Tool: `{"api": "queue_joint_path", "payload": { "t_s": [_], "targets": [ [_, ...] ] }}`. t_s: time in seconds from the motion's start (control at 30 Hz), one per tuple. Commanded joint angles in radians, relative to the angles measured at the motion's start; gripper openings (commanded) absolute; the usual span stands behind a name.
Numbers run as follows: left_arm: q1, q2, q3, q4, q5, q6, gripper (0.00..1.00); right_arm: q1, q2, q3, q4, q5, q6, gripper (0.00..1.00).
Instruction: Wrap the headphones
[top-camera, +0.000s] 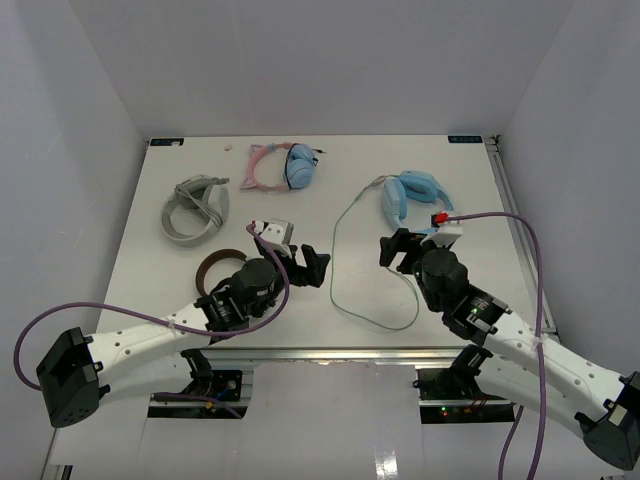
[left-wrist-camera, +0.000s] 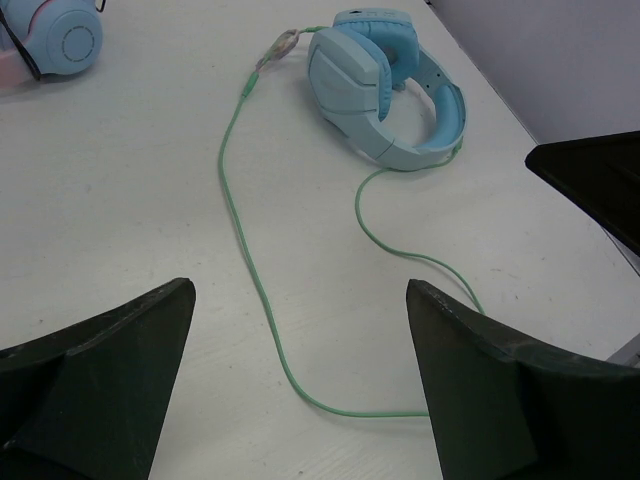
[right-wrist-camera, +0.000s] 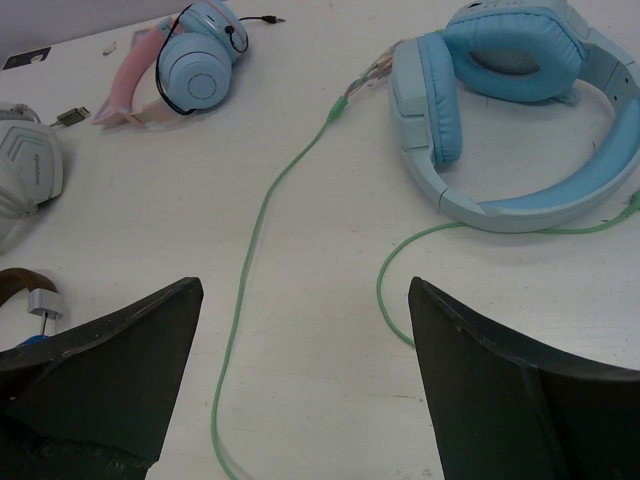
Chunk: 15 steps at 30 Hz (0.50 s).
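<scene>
On the desk, upper right of the overhead frame: the headphones (top-camera: 415, 195) lie on their side, earcups side by side, with the headband curving toward the desk's right rail (top-camera: 505, 200).
Cable (top-camera: 334, 262): it leaves the earcups at their upper left, runs down the middle of the frame, bends near the bottom edge of the desk and curls back up under your right arm. All of it lies slack.
Handling: you should expect a light, rigid shell with soft pads. The cable looks thin and limp, so it is likely to slide and spring out of a loose coil.
Where to hold: steady the headband with one arm and pinch the cable on its long straight run, away from the joint at the earcup.
Left jaws: spread wide with nothing between them, just left of the cable's long run.
Right jaws: spread wide and empty, just below the headphones.
Open room: there is bare desk at centre frame, between the two arms.
Edges: the rail sits close beside the headband, and the cable's low bend is near the bottom edge.
Neighbours: the pink cat-ear pair (top-camera: 280, 165), grey pair (top-camera: 195, 210) and brown band (top-camera: 220, 265) sit at left, well apart from the cable.
</scene>
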Motion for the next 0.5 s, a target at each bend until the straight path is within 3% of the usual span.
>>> {"api": "queue_joint_path", "payload": {
  "t_s": [0.0,0.13,0.27,0.37,0.47],
  "targets": [
    [-0.003,-0.004,0.038,0.008,0.014,0.002,0.98,0.002,0.011,0.007,0.05,0.029,0.016,0.9],
    [-0.003,-0.003,0.033,0.013,0.012,0.002,0.98,0.001,0.005,0.008,0.078,-0.024,-0.002,0.9],
    [-0.003,0.009,0.029,0.015,-0.041,0.008,0.98,-0.006,0.058,0.034,0.091,0.044,-0.05,0.9],
    [-0.003,0.009,0.027,0.011,-0.081,0.014,0.98,-0.074,0.179,0.193,-0.088,0.09,-0.048,0.91],
    [-0.003,0.004,0.007,0.038,-0.098,0.028,0.98,-0.257,0.303,0.303,-0.24,0.024,0.038,0.92]
  ]
}}
